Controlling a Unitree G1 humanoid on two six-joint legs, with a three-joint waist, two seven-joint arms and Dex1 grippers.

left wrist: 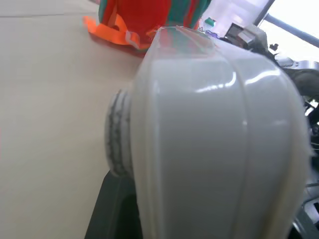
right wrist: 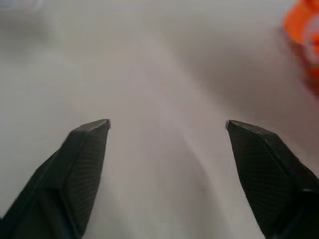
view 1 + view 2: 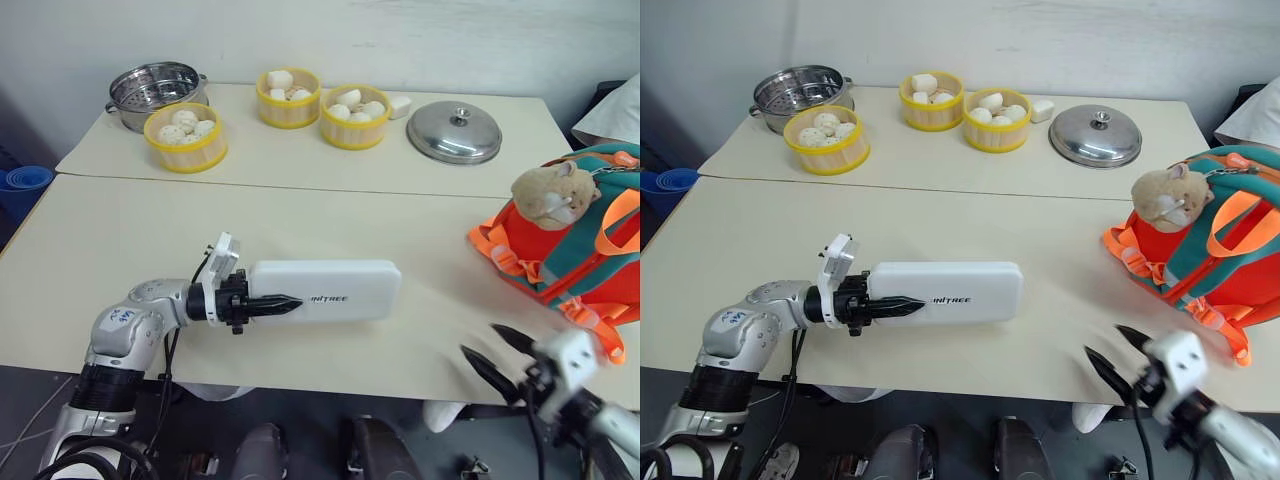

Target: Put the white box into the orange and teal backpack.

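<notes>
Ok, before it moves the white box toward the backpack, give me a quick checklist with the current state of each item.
1. Left claw closed on the white box: ok, its fingers clamp the box's near end.
2. Box held level: ok, it is held flat above the table surface.
3. Right claw free: ok, open and holding nothing, near the table's front edge.
4. Path to the orange and teal backpack: ok, bare tabletop lies between box and bag.
5. Backpack opening ready: cannot tell, no open zipper is visible.
6. Steamer baskets and pot lid out of the way: ok, they sit at the far side.
</notes>
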